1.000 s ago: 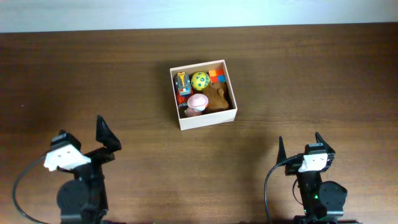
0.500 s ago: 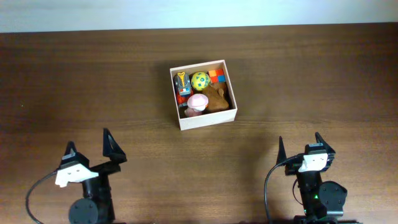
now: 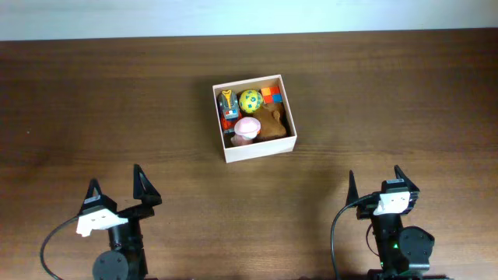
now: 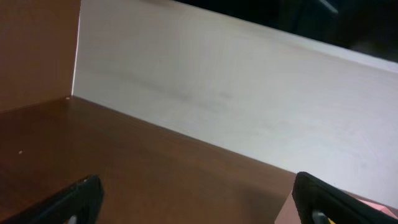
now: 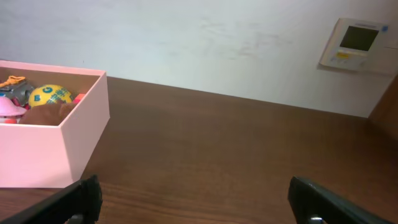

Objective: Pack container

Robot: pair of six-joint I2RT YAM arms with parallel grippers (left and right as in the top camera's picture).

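One change: the left gripper [image 3: 115,176], spread like the right gripper [image 3: 373,171], has drawn back.

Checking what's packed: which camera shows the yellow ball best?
The overhead view: it looks straight down into the container, so the whole yellow ball shows. The right wrist view sees the yellow ball from the side, its lower part hidden by the brown toy. The left wrist view shows none of it.

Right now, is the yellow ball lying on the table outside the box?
No, the yellow ball sits inside the container, just behind the pink toy.
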